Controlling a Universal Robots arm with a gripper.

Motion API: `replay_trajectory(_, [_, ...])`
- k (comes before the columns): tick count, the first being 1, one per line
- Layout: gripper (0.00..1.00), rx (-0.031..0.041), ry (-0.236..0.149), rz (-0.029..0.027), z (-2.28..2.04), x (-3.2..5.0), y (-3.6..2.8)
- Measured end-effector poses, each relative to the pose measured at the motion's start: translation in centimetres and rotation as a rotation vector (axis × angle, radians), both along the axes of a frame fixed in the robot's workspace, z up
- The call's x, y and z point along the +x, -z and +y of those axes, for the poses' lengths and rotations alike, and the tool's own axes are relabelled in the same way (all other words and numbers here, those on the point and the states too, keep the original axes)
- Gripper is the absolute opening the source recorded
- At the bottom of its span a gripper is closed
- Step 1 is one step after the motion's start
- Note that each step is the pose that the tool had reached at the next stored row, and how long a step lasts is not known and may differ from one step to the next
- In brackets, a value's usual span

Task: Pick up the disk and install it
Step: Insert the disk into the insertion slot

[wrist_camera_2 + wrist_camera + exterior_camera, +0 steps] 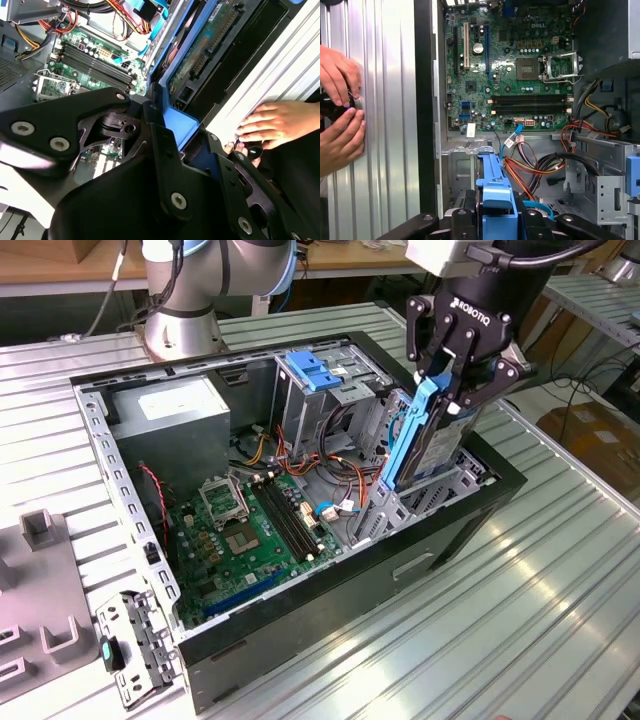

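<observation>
the gripper [449, 393], jaws clamped on the disk [405, 445], holds it upright, seemingly partly inside the drive bay [398, 510].

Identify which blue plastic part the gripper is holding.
The upright bracket on the disk, clamped in the gripper; the flat blue latch lies free atop the cage.

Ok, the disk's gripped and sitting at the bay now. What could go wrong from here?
1. The disk stands on edge in the gripper, its lower end at the drive bay. If it is not square to the bay, it may jam.
2. Orange and red cables lie beside the bay and could get pinched.
3. A person's hands rest on the table by the case, close to the arm.
</observation>
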State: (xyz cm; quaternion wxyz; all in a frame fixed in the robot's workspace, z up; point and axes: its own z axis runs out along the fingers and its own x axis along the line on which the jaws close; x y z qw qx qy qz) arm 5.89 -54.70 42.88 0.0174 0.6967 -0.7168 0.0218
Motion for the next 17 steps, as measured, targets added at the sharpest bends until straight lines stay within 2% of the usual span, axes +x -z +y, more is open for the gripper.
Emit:
replay_trajectory(8, [0.37, 0.0, 0.0, 0.0, 0.0, 0.0, 1.63])
replay_trajectory(16, [0.38, 0.0, 0.0, 0.0001, 0.0, 0.0, 1.68])
replay_trajectory(17, [0.44, -0.0002, 0.0, 0.0001, 0.0, 0.0, 1.68])
